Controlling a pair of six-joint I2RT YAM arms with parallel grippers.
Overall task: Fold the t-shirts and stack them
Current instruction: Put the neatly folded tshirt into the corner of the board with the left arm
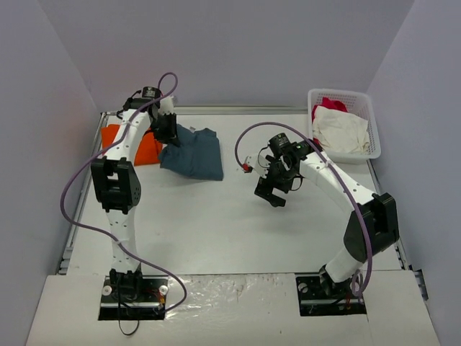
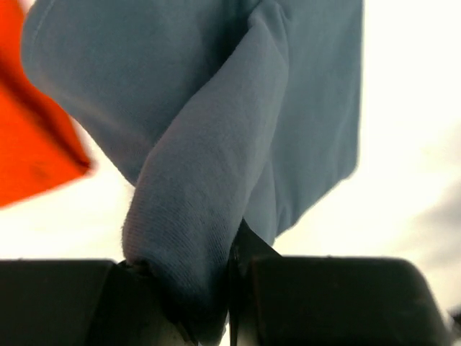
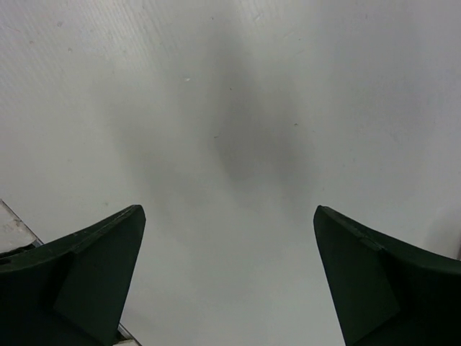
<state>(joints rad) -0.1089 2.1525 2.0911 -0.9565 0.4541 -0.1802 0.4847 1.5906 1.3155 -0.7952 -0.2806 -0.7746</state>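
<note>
Two t-shirts lay on the tabletop (image 1: pixel 216 231), well to the left of the white basket (image 1: pixel 349 156): the slate-blue t-shirt (image 1: pixel 198 155) nearer it, the orange t-shirt (image 1: pixel 148 150) just beyond. My left jaws were clamped on a bunched fold of the slate-blue t-shirt (image 2: pixel 216 144), at its side farthest from the basket. My right jaws stood wide apart, holding nothing, above bare tabletop between the basket and the shirts.

Rumpled slate-blue cloth t-shirt (image 1: pixel 196 155), far left, one edge bunched and lifted; bright orange cloth t-shirt (image 1: pixel 148 149) just beside its left.
</note>
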